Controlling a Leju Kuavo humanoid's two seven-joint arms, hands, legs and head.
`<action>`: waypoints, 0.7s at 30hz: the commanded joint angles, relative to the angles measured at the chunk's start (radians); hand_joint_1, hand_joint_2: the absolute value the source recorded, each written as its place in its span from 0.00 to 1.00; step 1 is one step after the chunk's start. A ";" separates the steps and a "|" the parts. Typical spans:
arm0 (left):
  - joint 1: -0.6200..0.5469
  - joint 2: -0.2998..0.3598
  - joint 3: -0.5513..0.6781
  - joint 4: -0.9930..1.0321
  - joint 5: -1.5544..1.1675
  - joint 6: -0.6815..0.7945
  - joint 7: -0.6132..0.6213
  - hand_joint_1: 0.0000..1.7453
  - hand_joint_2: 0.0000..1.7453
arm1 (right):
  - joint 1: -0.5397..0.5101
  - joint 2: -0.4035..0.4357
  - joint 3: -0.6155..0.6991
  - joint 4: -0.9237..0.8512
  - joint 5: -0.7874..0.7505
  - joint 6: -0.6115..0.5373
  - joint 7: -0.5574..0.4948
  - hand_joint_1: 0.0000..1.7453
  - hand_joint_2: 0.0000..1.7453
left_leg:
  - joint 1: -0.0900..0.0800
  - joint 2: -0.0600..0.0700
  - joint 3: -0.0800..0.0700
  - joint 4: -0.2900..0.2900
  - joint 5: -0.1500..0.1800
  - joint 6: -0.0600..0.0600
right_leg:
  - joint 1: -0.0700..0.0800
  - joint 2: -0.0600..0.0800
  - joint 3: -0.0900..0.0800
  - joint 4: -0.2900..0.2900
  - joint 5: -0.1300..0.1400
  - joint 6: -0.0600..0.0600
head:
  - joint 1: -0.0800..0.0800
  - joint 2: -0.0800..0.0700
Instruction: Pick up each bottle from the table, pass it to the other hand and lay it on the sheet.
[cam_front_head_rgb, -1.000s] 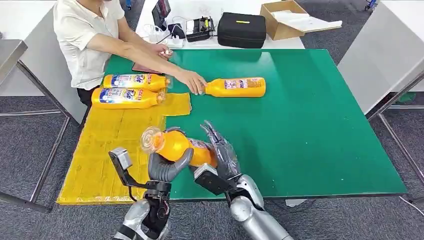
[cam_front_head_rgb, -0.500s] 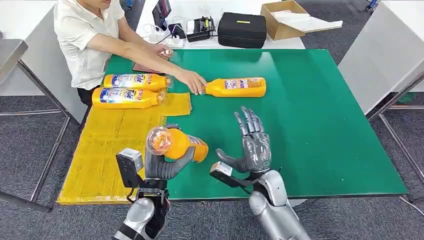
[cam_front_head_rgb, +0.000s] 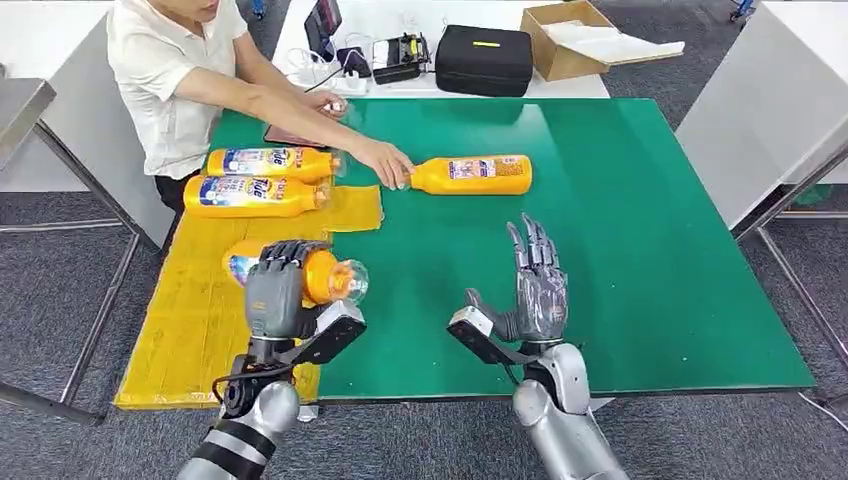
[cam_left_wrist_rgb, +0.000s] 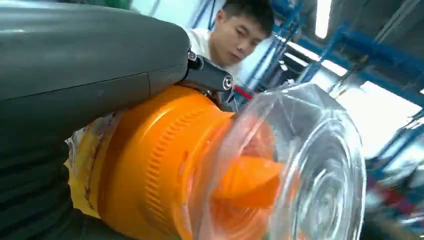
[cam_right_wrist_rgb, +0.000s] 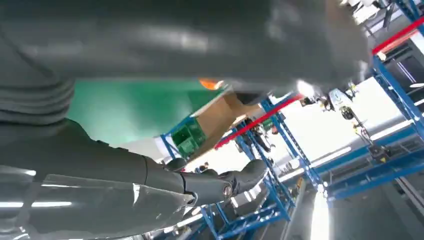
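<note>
My left hand (cam_front_head_rgb: 274, 290) grips an orange bottle (cam_front_head_rgb: 318, 276) with a clear cap, held lying over the near part of the yellow sheet (cam_front_head_rgb: 190, 330). The left wrist view sees that bottle's neck and cap from the side. My right hand (cam_front_head_rgb: 538, 285) stands open with fingers up over the green table (cam_front_head_rgb: 640, 250), holding nothing. Two orange bottles (cam_front_head_rgb: 268, 162) (cam_front_head_rgb: 255, 195) lie side by side at the sheet's far end. Another orange bottle (cam_front_head_rgb: 472, 174) lies on the green table, and a person's hand (cam_front_head_rgb: 388, 165) touches its neck.
A person in a white shirt (cam_front_head_rgb: 165, 70) sits at the table's far left corner, reaching across it. A black case (cam_front_head_rgb: 484, 58), chargers and a cardboard box (cam_front_head_rgb: 570, 35) stand on the white table beyond. Metal table legs stand at both sides.
My left hand has turned over and carried the bottle left, over the yellow sheet. My right hand let go of the bottle and drew away to the right, fingers spread.
</note>
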 joint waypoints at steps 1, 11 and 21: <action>-0.183 0.067 0.028 0.323 -0.163 -0.207 0.168 1.00 1.00 | -0.014 -0.037 0.050 0.034 -0.028 -0.048 0.017 0.00 0.00 | 0.001 0.001 0.003 0.000 -0.001 0.000 | 0.002 -0.001 0.004 -0.001 -0.001 -0.003 | 0.000 0.000; -0.284 0.076 0.002 0.519 -0.225 -0.406 0.257 1.00 1.00 | -0.005 -0.036 0.037 0.018 -0.031 -0.004 0.017 0.00 0.00 | 0.001 0.001 0.003 0.000 -0.001 0.000 | 0.001 0.000 0.003 -0.001 0.000 -0.003 | 0.000 0.000; -0.334 0.047 -0.016 0.610 -0.266 -0.521 0.289 0.00 1.00 | -0.010 -0.027 0.037 0.031 -0.044 0.017 0.005 0.00 0.00 | 0.001 0.001 0.004 0.000 -0.001 0.000 | 0.002 0.000 0.005 -0.001 -0.001 -0.004 | 0.000 0.000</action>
